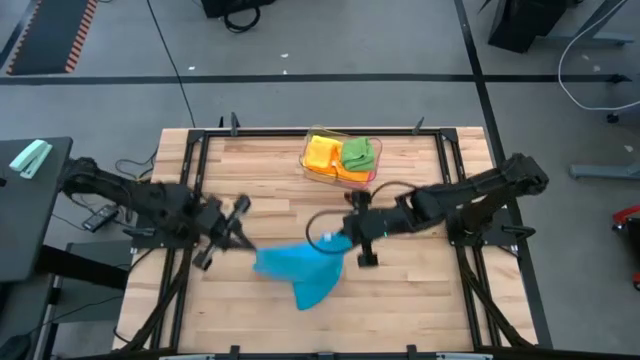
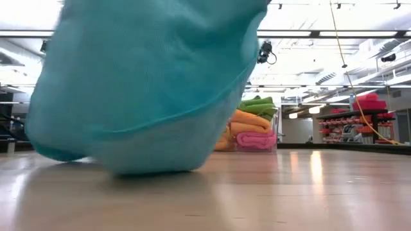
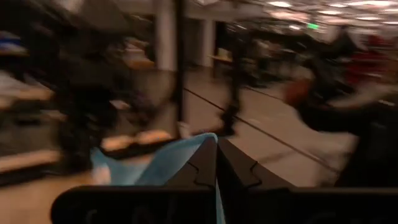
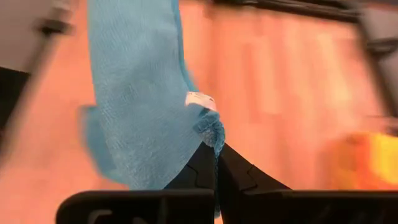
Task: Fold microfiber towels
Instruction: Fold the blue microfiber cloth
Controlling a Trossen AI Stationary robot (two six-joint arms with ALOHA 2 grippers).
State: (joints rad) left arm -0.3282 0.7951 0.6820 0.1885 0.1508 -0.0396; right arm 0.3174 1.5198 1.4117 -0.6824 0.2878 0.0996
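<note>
We see the blue towel (image 1: 300, 270) lifted over the middle of the table (image 1: 420, 290), stretched between both grippers. The left gripper (image 1: 240, 240) pinches one corner, fingers (image 3: 202, 168) clamped together on the cloth. The right gripper (image 1: 340, 240) pinches the other corner, fingers (image 4: 239, 174) likewise shut on it. Folded towels (image 1: 342, 157) sit in the tray (image 1: 318, 175) at the far edge.

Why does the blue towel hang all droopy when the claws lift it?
The blue towel is probably very floppy: it sags between the left claw and right claw, which pinch its corners. It likely weighs little, since small pinches hold it up. Its fuzzy weave should grip, not slip.
</note>
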